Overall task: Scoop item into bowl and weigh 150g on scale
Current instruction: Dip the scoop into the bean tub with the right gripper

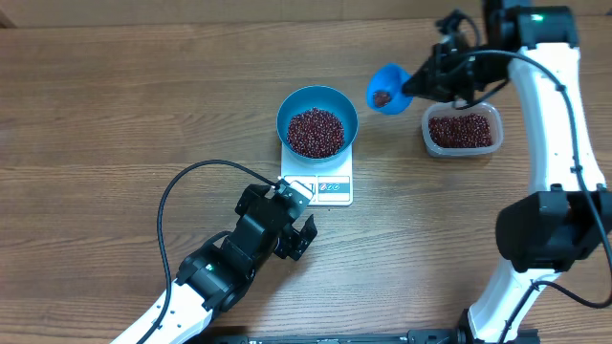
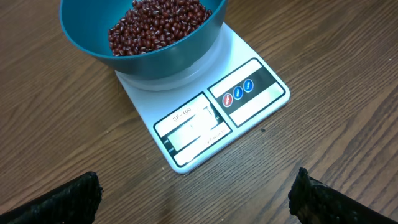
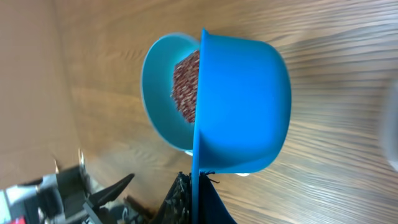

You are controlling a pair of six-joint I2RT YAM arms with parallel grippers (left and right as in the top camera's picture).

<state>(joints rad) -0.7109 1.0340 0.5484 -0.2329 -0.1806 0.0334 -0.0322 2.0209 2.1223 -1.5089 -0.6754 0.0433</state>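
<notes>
The teal bowl (image 1: 346, 107) stands on the white scale (image 1: 330, 187) and holds a heap of red-brown beans (image 1: 316, 132). My left gripper (image 1: 301, 216) is open above the table just in front of the scale's display edge, touching nothing. In the left wrist view its fingertips (image 2: 65, 200) stand wide apart below the scale (image 2: 249, 93) and the bowl (image 2: 149, 59). My right gripper (image 1: 423, 84) is shut on the handle of a small blue scoop (image 1: 386, 88), which carries a few beans and hangs in the air right of the bowl. In the right wrist view the scoop (image 3: 242, 106) partly covers the bowl (image 3: 155, 93).
A clear plastic tub (image 1: 463, 131) with more beans stands at the right, under the right arm. The left arm's black cable (image 1: 182, 191) loops over the table left of the scale. The right arm's base (image 1: 545, 239) is at the bottom edge, right of centre.
</notes>
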